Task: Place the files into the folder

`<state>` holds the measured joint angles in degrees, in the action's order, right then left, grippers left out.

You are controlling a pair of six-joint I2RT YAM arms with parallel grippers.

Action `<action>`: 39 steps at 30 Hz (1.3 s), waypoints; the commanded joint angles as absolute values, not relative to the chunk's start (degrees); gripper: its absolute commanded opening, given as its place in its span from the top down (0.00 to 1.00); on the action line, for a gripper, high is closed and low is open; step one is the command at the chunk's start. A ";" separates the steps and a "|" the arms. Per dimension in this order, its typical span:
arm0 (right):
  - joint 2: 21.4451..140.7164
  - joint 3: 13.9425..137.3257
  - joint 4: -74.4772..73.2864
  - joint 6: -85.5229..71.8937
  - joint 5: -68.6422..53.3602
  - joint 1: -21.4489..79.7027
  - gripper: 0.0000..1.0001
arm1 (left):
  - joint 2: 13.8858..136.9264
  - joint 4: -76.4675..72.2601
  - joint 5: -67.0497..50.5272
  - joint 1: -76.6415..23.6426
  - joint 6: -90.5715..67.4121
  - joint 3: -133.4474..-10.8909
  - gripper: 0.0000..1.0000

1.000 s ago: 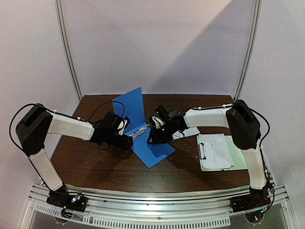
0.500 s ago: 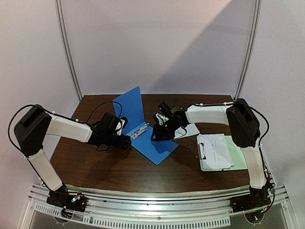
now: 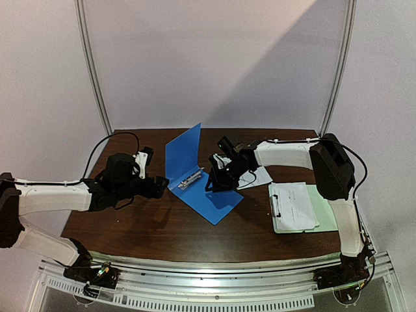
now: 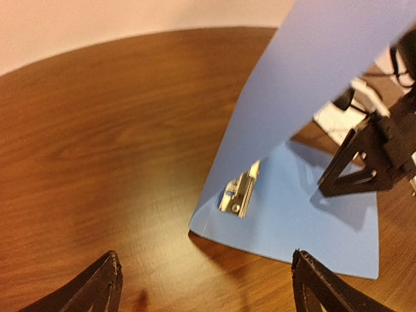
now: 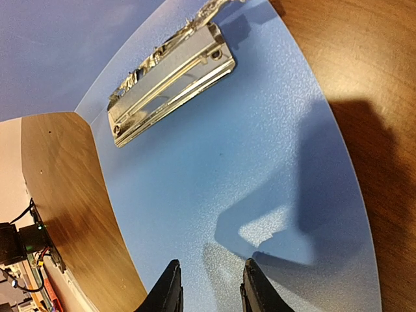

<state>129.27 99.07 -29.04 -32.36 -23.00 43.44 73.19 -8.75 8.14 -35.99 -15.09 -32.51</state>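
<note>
The blue folder (image 3: pixel 220 203) lies open in the middle of the table, its cover (image 3: pixel 183 153) standing nearly upright and its metal clip (image 3: pixel 188 180) at the hinge. My right gripper (image 3: pixel 212 184) rests its tips on the flat panel (image 5: pixel 214 169), just right of the clip (image 5: pixel 170 71). Its fingers are slightly apart and hold nothing. My left gripper (image 3: pixel 156 188) is wide open above the bare wood left of the folder (image 4: pixel 305 221), apart from it. One white file sheet (image 3: pixel 262 176) lies under the right forearm. More of the files (image 3: pixel 296 205) lie on the clipboard.
A pale green clipboard (image 3: pixel 327 209) lies at the right edge of the brown table (image 3: pixel 130 221), under the white sheets. The left arm stretches across the table's left side. White walls and two metal posts enclose the back.
My left gripper has drawn back leftward from the folder's clip and has risen. The cover has swung a little to the right. The right gripper has barely moved.
</note>
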 commanded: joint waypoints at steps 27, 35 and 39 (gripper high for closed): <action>113.16 90.57 -39.32 -28.85 -16.61 29.30 0.36 | 82.93 -26.65 10.71 -34.10 -7.29 -36.46 0.78; 113.48 86.66 -37.95 -26.76 -19.93 20.05 0.27 | 78.82 -26.14 11.08 -34.53 -8.57 -32.82 0.83; 115.77 88.11 -37.98 -25.86 -21.88 17.19 0.26 | 77.73 -25.49 11.54 -34.79 -9.52 -32.08 0.84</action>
<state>114.41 87.35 -38.26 -27.64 -19.29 19.07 79.09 -25.80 10.79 -34.48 -8.38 -33.32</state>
